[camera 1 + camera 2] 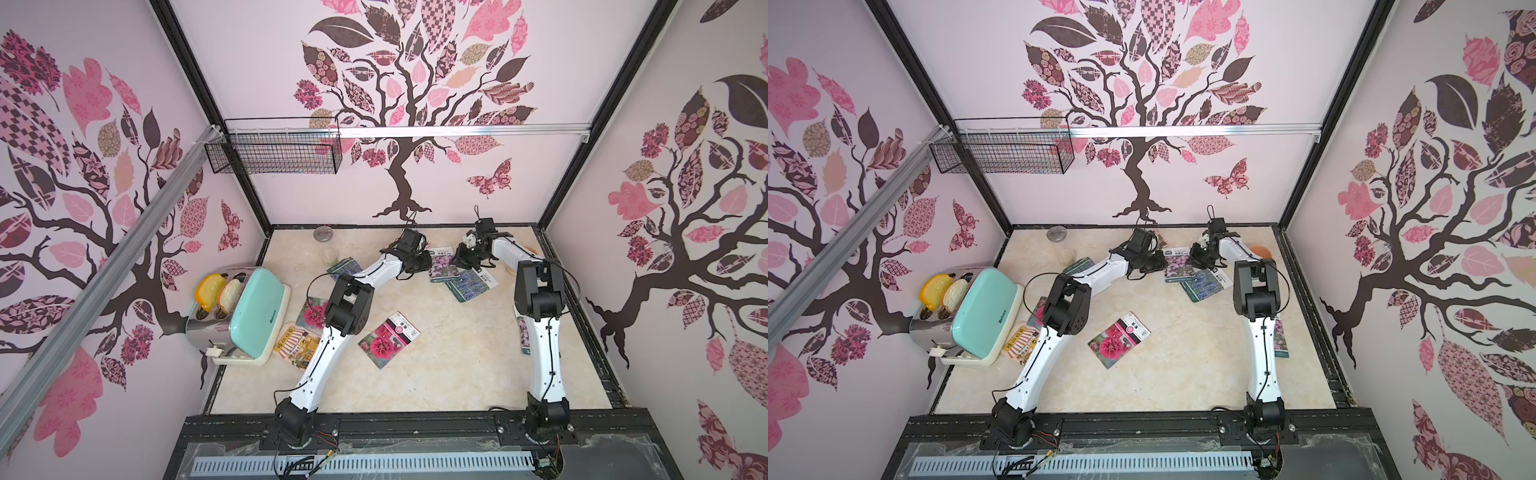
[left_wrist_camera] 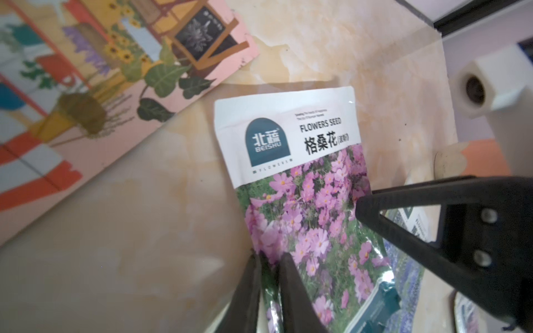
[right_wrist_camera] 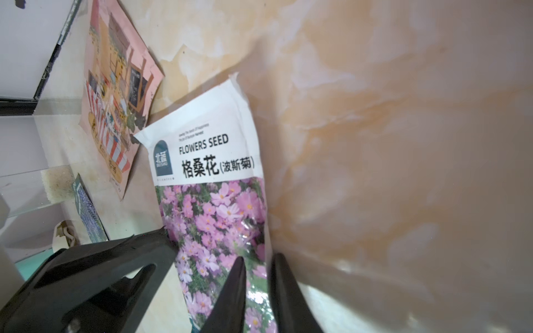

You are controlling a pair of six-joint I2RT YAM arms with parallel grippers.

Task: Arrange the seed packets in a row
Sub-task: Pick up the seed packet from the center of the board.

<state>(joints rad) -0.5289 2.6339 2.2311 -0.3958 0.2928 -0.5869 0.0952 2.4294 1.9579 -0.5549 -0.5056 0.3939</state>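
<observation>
- At the far middle of the surface (image 1: 436,374) is a cosmos packet (image 2: 302,201). My left claw (image 2: 269,255) is pinched on one long edge. My right claw (image 3: 258,256) is nearly together at the opposite edge, and I cannot tell if it grips.
- I judge the packet light, floppy and slick, so I'd pinch a sealed edge.
- I count eight: two cosmos, two red packets (image 1: 388,338), two lavender packets (image 1: 471,284), two orange packets (image 1: 297,345).

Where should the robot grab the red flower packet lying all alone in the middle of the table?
The red flower packet lies flat and slanted on the table, touching nothing, so only a thin edge can be pinched. Probably best: come straight down from above onto its long edge on the robot's side, with the pinch turned to match its slant.
</observation>
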